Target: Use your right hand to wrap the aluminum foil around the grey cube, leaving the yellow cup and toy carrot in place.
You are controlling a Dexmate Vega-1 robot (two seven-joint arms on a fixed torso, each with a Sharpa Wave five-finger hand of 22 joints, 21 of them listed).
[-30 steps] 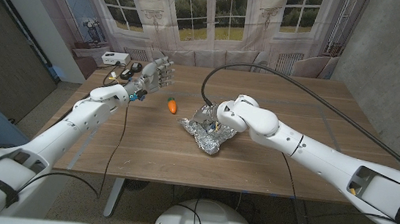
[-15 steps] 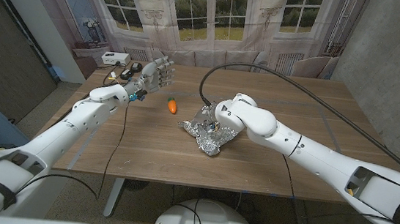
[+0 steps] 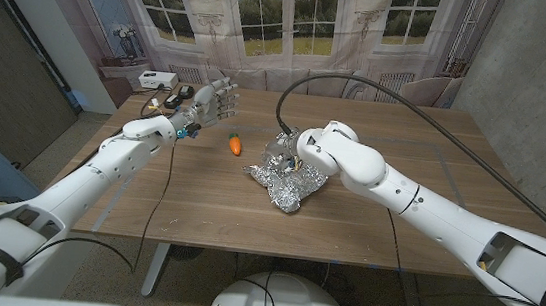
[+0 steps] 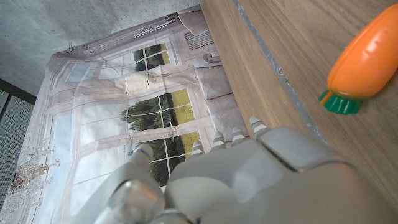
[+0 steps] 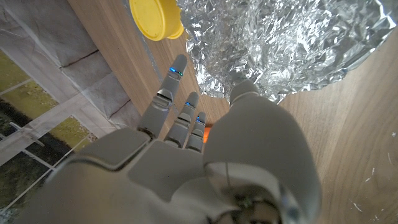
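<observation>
Foil (image 3: 285, 182) lies crumpled beneath our empty, spread right hand (image 3: 299, 147); a careless sweep could knock the yellow cup (image 5: 157, 17) or carrot (image 3: 236, 143) nearby.

No text, label, brand, number or sign can be read on anything here.
</observation>
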